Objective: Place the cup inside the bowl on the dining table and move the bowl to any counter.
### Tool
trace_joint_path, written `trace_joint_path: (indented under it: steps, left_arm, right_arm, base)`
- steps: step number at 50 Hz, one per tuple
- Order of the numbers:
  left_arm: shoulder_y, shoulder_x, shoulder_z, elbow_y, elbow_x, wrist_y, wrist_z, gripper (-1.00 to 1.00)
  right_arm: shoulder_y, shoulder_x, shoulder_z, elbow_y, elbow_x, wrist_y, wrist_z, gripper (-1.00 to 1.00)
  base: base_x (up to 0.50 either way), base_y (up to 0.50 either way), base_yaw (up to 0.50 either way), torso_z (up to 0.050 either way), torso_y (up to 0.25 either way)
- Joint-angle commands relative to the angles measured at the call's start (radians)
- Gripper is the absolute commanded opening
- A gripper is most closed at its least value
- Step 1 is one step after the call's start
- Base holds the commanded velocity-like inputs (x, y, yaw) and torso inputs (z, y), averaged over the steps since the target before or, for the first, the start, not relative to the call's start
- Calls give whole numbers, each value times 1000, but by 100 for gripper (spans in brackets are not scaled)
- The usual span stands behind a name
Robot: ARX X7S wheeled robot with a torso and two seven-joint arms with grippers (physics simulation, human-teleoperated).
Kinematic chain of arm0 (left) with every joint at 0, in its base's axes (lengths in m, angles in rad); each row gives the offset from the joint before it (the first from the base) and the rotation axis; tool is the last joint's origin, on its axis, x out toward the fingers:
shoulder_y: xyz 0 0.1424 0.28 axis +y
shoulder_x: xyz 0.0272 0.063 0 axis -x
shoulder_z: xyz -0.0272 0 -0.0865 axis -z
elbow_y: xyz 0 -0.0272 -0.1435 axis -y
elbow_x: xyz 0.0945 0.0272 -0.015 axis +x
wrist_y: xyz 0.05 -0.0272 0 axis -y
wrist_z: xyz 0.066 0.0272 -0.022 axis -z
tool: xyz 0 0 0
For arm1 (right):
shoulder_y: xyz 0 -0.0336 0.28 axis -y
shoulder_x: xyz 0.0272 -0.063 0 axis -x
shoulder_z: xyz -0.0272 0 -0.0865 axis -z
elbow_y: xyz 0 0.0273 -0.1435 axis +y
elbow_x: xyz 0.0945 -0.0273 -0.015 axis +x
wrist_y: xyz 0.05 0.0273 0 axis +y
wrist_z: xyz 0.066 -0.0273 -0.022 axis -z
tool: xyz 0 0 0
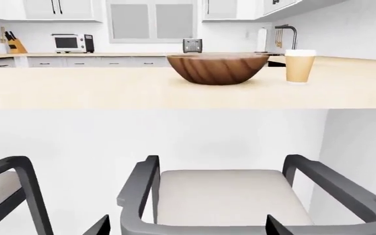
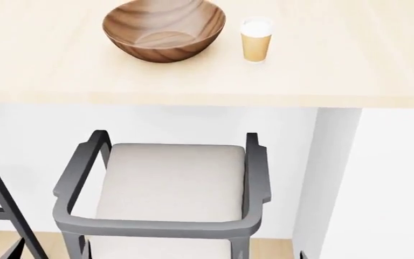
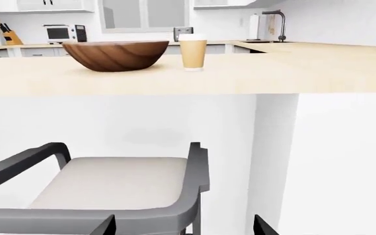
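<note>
This is a home kitchen with an eating area. Along the far wall run white upper cabinets (image 1: 57, 9) over a warm tan countertop (image 1: 77, 55) bearing a silver toaster oven (image 1: 72, 43), a wooden knife block (image 1: 15, 45), a grey toaster (image 1: 192, 45) and a dark curved sink faucet (image 1: 289, 33). In front stands a pale light-wood dining table (image 2: 336, 70) on a white base, with dark-framed stools with beige cushioned seats (image 2: 167, 183) tucked beneath.

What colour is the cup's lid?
White, flat and round, on the tan-orange cup; the head view shows it best, from above.
</note>
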Motion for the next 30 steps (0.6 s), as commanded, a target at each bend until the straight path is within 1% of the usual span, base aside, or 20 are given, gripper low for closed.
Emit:
trace_joint_path:
  steps: [1,3,4,5,6,7,8,9,12,16,17,18,19,20,24,25,26,28,29,30]
  left_arm:
    - [13,-9,-8,20,-14,14,-7,100]
    - [16,-14,-7,34,-10,-7,-18,100]
    - [27,-12,-21,54,-48,-25,-17,100]
    - [37,-4,-33,80,-97,-28,-5,100]
    - [29,-15,-19,106,-77,-79,-22,100]
    - [27,-18,-24,143,-98,-104,-26,100]
    - [26,-32,-17,184,-83,-135,-38,100]
    - [12,-30,-22,208,-91,-164,-53,100]
    - [-5,-53,-33,280,-109,-237,-72,100]
    - [-56,-104,-18,433,-146,-424,-87,100]
    - [-74,-109,-25,465,-162,-470,-100,100]
    - [-101,-109,-50,490,-194,-570,-141,100]
    - [-131,-126,-45,508,-188,-643,-164,100]
    - [-139,-133,-58,533,-204,-646,-157,100]
    - [-231,-161,-136,599,-318,-764,-148,100]
    - [-267,-182,-125,612,-316,-813,-157,100]
    - [-316,-194,-110,616,-333,-901,-172,100]
    - [-373,-189,-178,632,-414,-966,-171,100]
    - [-412,-185,-206,632,-454,-1012,-179,100]
    - [-436,-183,-228,639,-490,-999,-145,100]
  right_arm:
    - [-1,0,9,-1,50,-8,-16,100]
    - [-2,2,6,-15,56,6,-14,100]
    - [-5,-2,17,-28,72,6,-8,100]
    - [-15,4,14,-58,94,-7,-33,100]
    - [-19,12,18,-108,124,44,-23,100]
    - [-16,22,19,-149,134,75,-14,100]
    - [-8,32,21,-182,145,109,-7,100]
    - [-2,34,35,-205,185,129,-10,100]
    - [28,64,34,-268,191,220,21,100]
    - [74,133,45,-450,225,381,71,100]
    - [93,153,49,-491,221,416,86,100]
    - [114,167,62,-517,245,451,90,100]
    - [136,176,78,-522,270,479,91,100]
    - [151,185,87,-520,274,494,94,100]
    - [258,233,130,-558,356,617,103,100]
    - [293,248,143,-571,378,654,109,100]
    - [329,264,156,-579,399,690,114,100]
    - [397,284,189,-586,453,754,124,100]
    - [434,290,202,-584,470,808,161,100]
    - [456,294,207,-581,487,818,150,100]
  base:
    - [0,0,0,0,0]
    - [0,0,0,0,0]
    - [0,0,0,0,0]
    - [0,0,0,0,0]
    - [0,0,0,0,0]
    - [0,0,0,0,0]
    - [0,0,0,0,0]
    - [0,0,0,0,0]
    - [0,0,0,0,0]
    - [0,0,0,0,0]
    - [0,0,0,0,0]
    - [0,0,0,0,0]
    - [0,0,0,0,0]
    - [0,0,0,0,0]
    - [0,0,0,0,0]
    - [0,0,0,0,0]
    - [0,0,0,0,0]
    - [0,0,0,0,0]
    - [0,0,0,0,0]
    - [0,0,0,0,0]
